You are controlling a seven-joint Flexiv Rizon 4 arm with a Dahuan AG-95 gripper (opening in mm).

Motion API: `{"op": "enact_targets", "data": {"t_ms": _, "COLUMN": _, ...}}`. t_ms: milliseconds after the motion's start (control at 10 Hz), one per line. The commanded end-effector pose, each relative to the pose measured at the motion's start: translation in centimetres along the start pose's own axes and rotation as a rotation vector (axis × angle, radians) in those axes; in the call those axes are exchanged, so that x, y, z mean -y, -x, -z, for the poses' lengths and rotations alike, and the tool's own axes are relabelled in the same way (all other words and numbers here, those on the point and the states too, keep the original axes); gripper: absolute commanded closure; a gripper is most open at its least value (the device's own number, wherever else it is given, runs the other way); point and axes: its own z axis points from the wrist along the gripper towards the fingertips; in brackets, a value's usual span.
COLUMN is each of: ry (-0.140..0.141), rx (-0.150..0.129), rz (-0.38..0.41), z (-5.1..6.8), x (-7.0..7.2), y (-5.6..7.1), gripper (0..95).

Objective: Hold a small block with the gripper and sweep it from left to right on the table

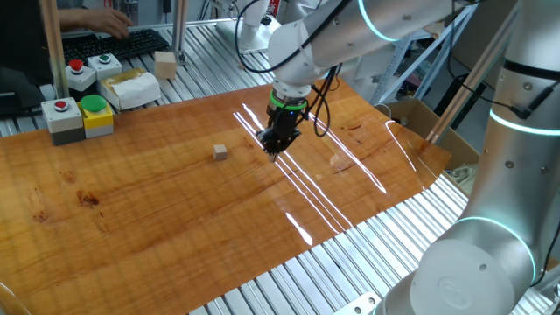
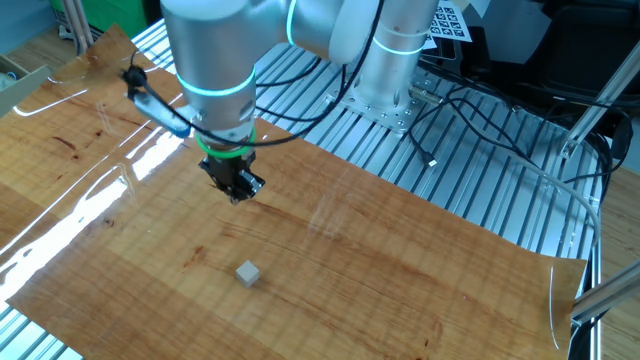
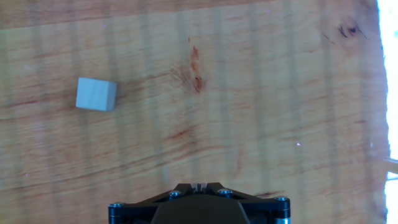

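The small block [image 1: 220,152] is a tiny pale cube lying loose on the orange-brown table [image 1: 175,227]. My gripper [image 1: 274,150], black with a green ring, hangs just above the board a short way to the right of the block, and its fingers are closed together and hold nothing. In the other fixed view the block [image 2: 248,273] lies nearer the camera than the gripper [image 2: 238,192]. In the hand view the block [image 3: 96,94] sits at the upper left, well away from the gripper [image 3: 199,186] at the bottom edge.
Button boxes [image 1: 83,115] with red and green buttons, a white box [image 1: 131,87] and a larger pale wooden block [image 1: 164,64] stand at the far left. A second arm's base [image 1: 490,254] rises at the right. Ribbed aluminium slats [image 2: 470,190] surround the board.
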Motion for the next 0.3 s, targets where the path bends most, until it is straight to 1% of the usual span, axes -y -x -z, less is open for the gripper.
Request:
{"op": "enact_targets", "data": {"t_ms": 100, "ry": -0.001, "rx": -0.014, "rz": -0.02, "z": 0.25, "x": 0.1, "y": -0.3, "gripper": 95.0}}
{"op": "enact_targets", "data": {"t_ms": 300, "ry": -0.004, "rx": -0.024, "rz": -0.03, "z": 0.28, "x": 0.09, "y": -0.31, "gripper": 95.0}}
